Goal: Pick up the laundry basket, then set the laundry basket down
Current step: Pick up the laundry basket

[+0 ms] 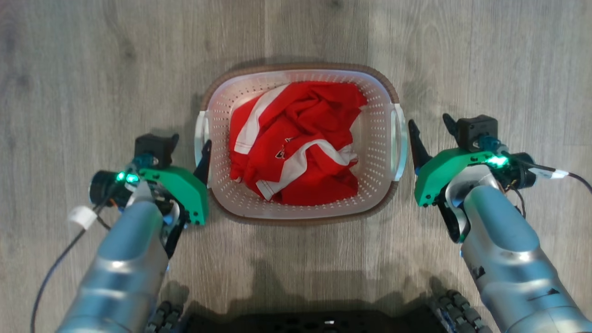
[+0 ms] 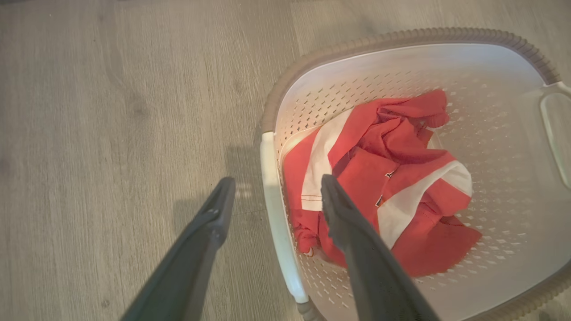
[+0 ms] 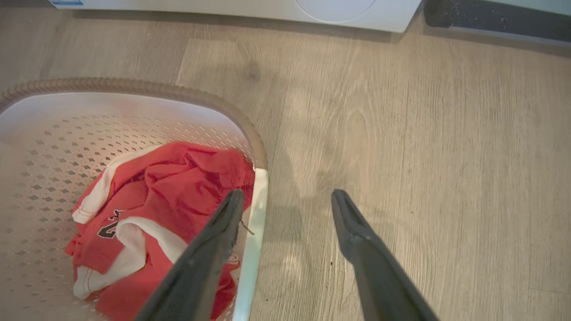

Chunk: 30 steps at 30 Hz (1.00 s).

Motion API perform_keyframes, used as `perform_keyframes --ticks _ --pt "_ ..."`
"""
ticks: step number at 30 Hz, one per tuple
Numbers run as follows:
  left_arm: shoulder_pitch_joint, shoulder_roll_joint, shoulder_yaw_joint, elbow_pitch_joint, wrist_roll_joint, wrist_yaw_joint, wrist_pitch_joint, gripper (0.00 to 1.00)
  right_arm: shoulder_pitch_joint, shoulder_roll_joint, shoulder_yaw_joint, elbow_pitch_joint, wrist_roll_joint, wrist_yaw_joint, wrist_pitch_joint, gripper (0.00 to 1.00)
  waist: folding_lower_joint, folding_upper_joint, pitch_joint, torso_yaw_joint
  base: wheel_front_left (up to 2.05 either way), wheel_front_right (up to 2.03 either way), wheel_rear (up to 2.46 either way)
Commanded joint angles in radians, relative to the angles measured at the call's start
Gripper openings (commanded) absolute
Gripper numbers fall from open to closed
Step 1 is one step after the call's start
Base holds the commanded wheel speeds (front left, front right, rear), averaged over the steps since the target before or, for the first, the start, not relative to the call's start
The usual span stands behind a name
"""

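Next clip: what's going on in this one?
A two-armed robot is lining up to lift the laundry basket, which sits on the wood floor with a red and white shirt crumpled inside. The left gripper is open, with one finger on each side of the left handle. The right gripper is open and still just outside the right handle. Neither has closed on a handle, so the lift has not begun.

A red shirt [image 1: 296, 138] covers most of the laundry basket [image 1: 380, 138] floor.
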Motion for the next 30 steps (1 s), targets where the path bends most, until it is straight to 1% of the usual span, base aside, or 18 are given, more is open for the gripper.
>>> perform_keyframes --ticks 1,12,30 --pt "-0.004 0.037 0.016 -0.003 -0.010 0.001 -0.005 1.00 0.015 0.008 0.027 -0.007 0.004 0.003 -0.002 1.00 -0.0001 0.0000 0.011 -0.004 0.00 0.00 0.00" --pt "-0.070 0.050 -0.068 0.103 -0.130 0.001 -0.005 1.00 -0.002 0.008 0.108 0.039 0.074 0.003 0.022 1.00 -0.0001 0.0000 0.056 -0.014 0.00 0.00 0.00" --pt "-0.142 0.056 -0.237 0.172 -0.300 0.001 -0.005 1.00 -0.044 0.008 0.151 0.077 0.118 0.003 0.049 1.00 -0.0001 0.0000 0.117 0.001 0.00 0.00 0.00"
